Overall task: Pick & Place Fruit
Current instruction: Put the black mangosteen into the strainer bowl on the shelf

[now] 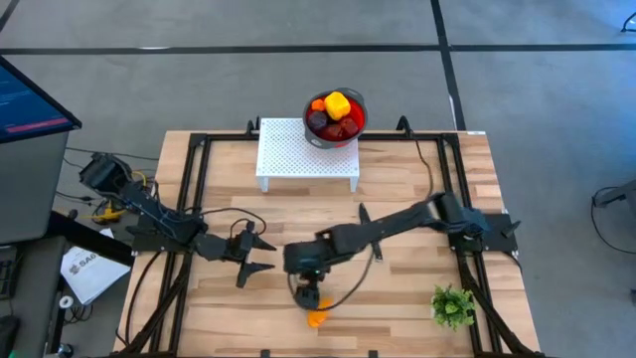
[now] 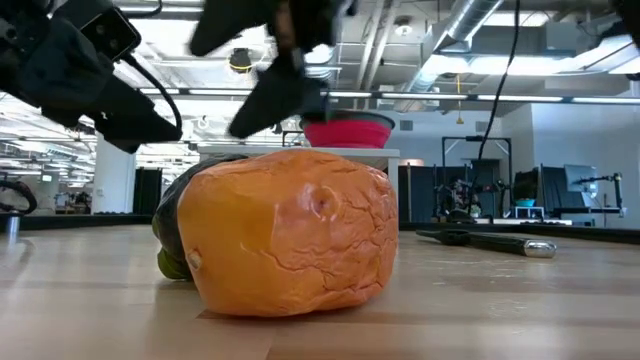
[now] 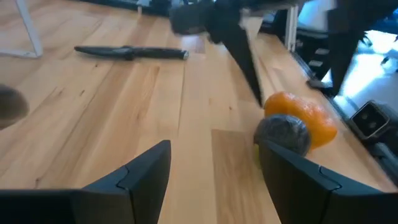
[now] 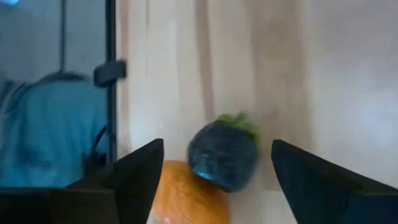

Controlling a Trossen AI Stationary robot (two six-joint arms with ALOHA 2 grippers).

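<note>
My right gripper (image 4: 214, 180), jaws wide and empty, hangs over the blackish-green fruit (image 4: 222, 155) touching the orange fruit (image 4: 186, 199) near the table's front edge (image 1: 397, 333); risk: closing off-centre would pinch both or knock one away.

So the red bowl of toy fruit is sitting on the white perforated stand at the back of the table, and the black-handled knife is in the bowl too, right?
Not quite. The black-handled knife lies flat on the wooden table, as the left wrist view shows. The red bowl of toy fruit does sit on the white perforated stand.
</note>
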